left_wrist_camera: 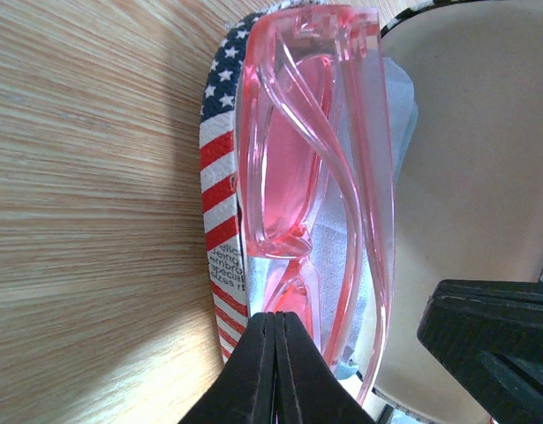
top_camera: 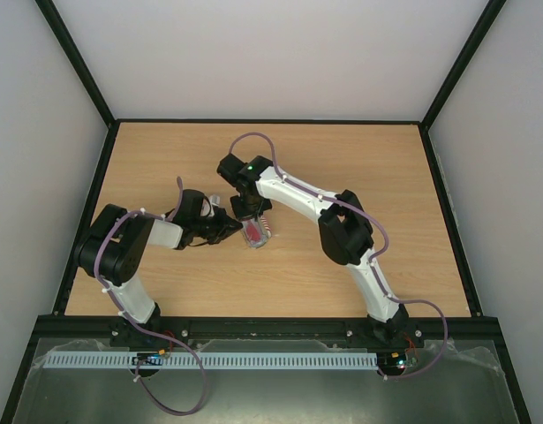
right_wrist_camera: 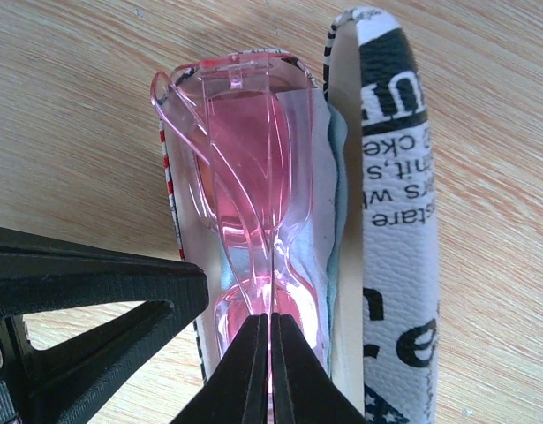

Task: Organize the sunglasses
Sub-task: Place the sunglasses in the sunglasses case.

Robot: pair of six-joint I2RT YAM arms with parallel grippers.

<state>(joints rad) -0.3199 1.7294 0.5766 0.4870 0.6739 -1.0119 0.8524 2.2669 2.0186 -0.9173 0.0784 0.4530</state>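
Note:
The translucent pink sunglasses (left_wrist_camera: 280, 159) lie folded in the open flag-print case (left_wrist_camera: 220, 177), on the light blue cloth (left_wrist_camera: 399, 115). They also show in the right wrist view (right_wrist_camera: 245, 159) and as a small red patch from above (top_camera: 255, 231). The case lid (right_wrist_camera: 395, 177) stands open beside them. My right gripper (right_wrist_camera: 271, 322) is shut on a thin edge of the sunglasses at their middle. My left gripper (left_wrist_camera: 275, 322) is shut at the sunglasses, inside the case's flag-print side wall. From above, both grippers (top_camera: 234, 228) (top_camera: 252, 215) meet at the case.
The wooden table (top_camera: 359, 168) has a black raised rim on all sides. The right arm's elbow (top_camera: 342, 230) reaches across the middle. A finger of the right gripper (left_wrist_camera: 492, 340) shows over the lid in the left wrist view.

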